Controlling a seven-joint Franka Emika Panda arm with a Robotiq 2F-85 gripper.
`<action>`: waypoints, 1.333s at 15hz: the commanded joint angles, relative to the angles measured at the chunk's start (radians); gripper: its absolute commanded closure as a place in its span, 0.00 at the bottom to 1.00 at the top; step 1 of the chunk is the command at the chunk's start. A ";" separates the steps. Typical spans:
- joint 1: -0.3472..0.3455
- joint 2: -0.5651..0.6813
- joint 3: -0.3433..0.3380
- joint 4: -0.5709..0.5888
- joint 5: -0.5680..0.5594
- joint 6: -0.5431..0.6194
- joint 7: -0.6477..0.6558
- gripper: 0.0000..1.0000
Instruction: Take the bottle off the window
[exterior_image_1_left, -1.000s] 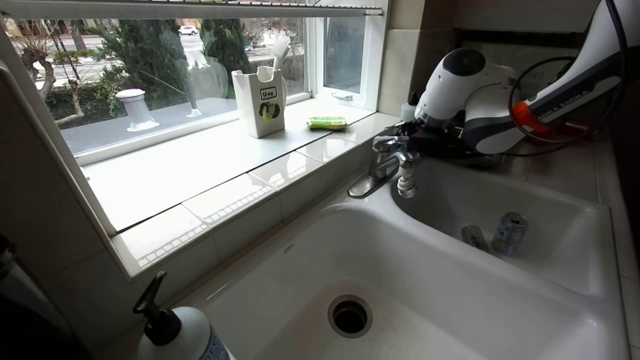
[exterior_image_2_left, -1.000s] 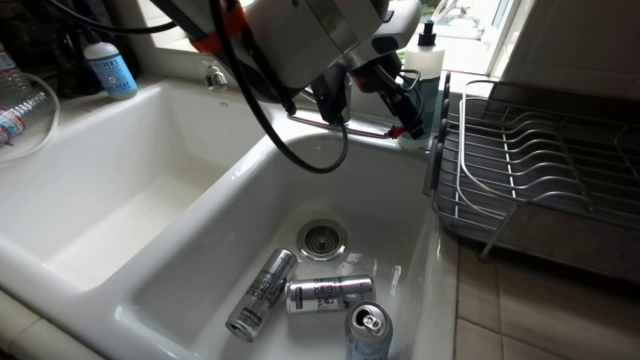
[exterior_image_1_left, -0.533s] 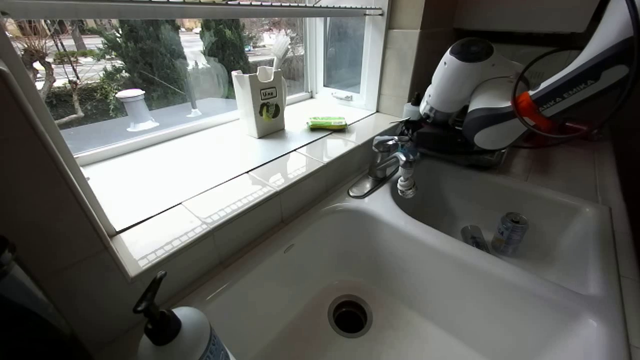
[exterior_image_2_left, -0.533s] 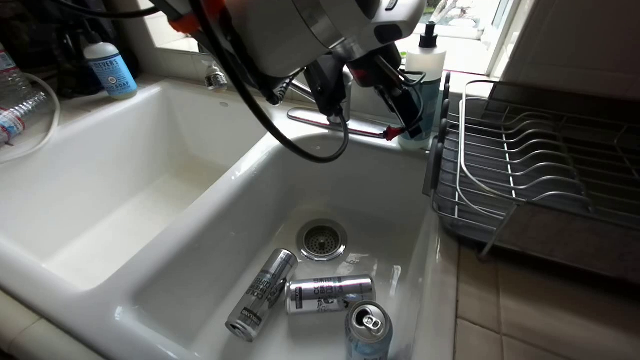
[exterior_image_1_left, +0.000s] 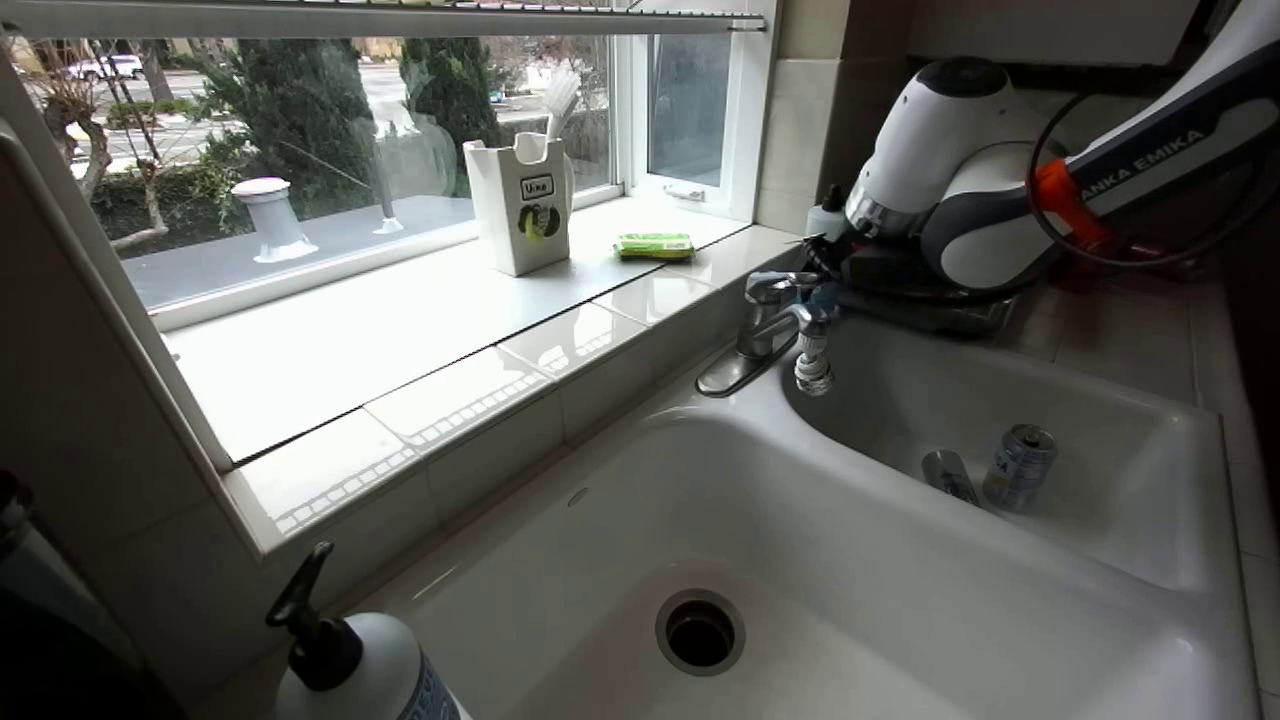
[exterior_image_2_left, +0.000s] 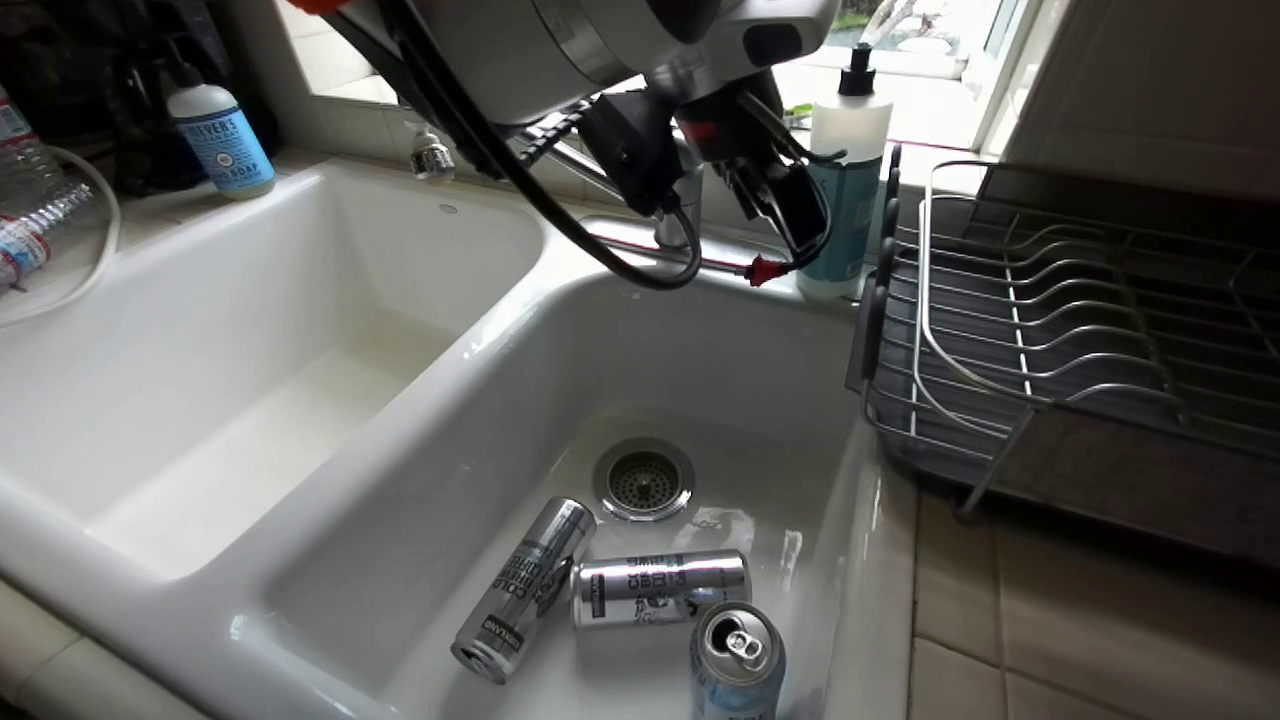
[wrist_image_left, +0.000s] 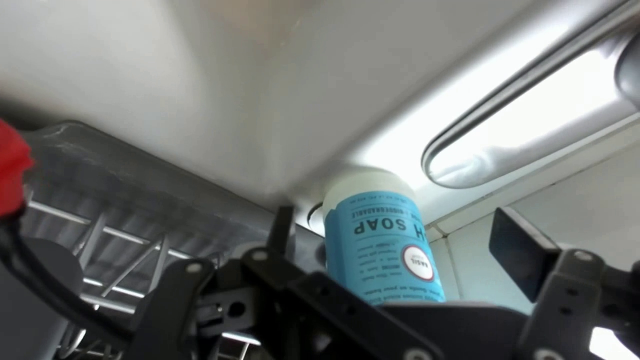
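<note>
In an ext. view, window (exterior_image_1_left: 370, 150) is showing trees (exterior_image_1_left: 290, 115), pale sill (exterior_image_1_left: 410, 315) catching light above sink (exterior_image_1_left: 860, 600). In an ext. view, btl (exterior_image_2_left: 855, 195) is standing at sink's back corner, betw. faucet (exterior_image_2_left: 670, 232) & rack (exterior_image_2_left: 1060, 360). In wrist view, gripper (wrist_image_left: 401, 240) is gaping, fingers (wrist_image_left: 520, 252) flanking btl.

3 cans (exterior_image_2_left: 658, 592) in the sink (exterior_image_2_left: 720, 360)

Glass is set in the window (exterior_image_1_left: 340, 150). A smooth, glossy finish is seen on the sink (exterior_image_2_left: 385, 430), shiny metal on the faucet (exterior_image_1_left: 760, 335) and cans (exterior_image_2_left: 660, 588).
</note>
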 joint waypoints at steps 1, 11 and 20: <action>0.034 -0.074 -0.034 -0.066 0.071 -0.029 -0.137 0.00; 0.021 -0.305 -0.011 -0.190 0.009 -0.131 -0.274 0.00; 0.009 -0.539 0.068 -0.333 0.122 -0.131 -0.441 0.00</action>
